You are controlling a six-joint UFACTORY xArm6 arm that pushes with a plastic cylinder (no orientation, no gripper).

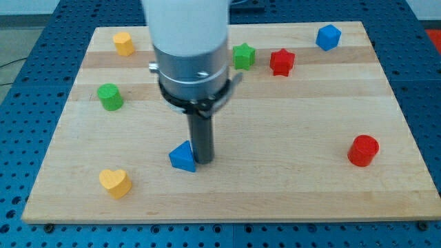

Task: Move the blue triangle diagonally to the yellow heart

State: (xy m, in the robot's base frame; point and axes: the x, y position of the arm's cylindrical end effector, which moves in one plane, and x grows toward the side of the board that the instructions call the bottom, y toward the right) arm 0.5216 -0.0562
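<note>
Rod arm over the wooden desk [289,138]; no pincer is fitted, so nothing opens, closes or holds here, only my tip [202,162], which sits touching or just beside the right flank of the blue triangle [182,157]. Contact cannot be confirmed; the rod hides that edge. The triangle lies low on the board, left of centre, with the yellow heart [115,182] further toward the view's left and slightly lower, well apart from it, bare wood between. Step in hand, as I judge it: drive the triangle down-left toward the heart. To do it well, the tip should bear on the upper-right side of the block, opposite the heart, so the push line runs through the block's middle; from the present right-side position a straight shove would likely send it leftward and pass above the heart. An off-centre push may spin a three-sided block or let it slip off the rod, so short, corrected strokes seem wise. The triangle: saturated blue, small wedge-shaped prism, apex toward the view's top, lighter upper facet, looks rigid. Other blocks sit far off.
</note>
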